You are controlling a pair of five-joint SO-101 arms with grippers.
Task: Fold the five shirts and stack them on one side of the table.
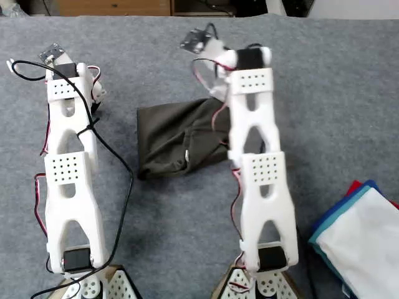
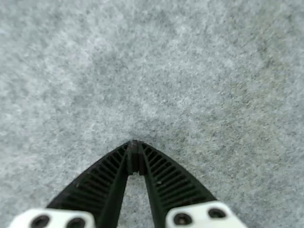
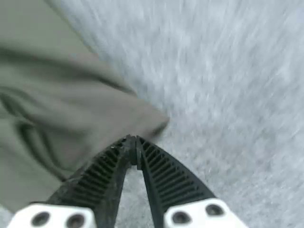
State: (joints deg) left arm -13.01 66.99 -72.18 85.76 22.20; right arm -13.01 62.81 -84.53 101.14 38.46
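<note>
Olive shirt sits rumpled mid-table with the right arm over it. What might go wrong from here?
1. The right hand is shut at the olive shirt's corner with no cloth visibly pinched; a lift may come up empty.
2. The right arm's red wires hang over the shirt and might snag it.
3. The left arm's black cable loops near the shirt and might catch if that arm swings in.

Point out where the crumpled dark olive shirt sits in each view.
High view: the crumpled dark olive shirt lies centrally on the grey felt table cover.
Left wrist view: the felt cover stretches beyond the left gripper.
Right wrist view: the shirt's edge lies at the right gripper.
Shared landmark: the grey felt cover.
</note>
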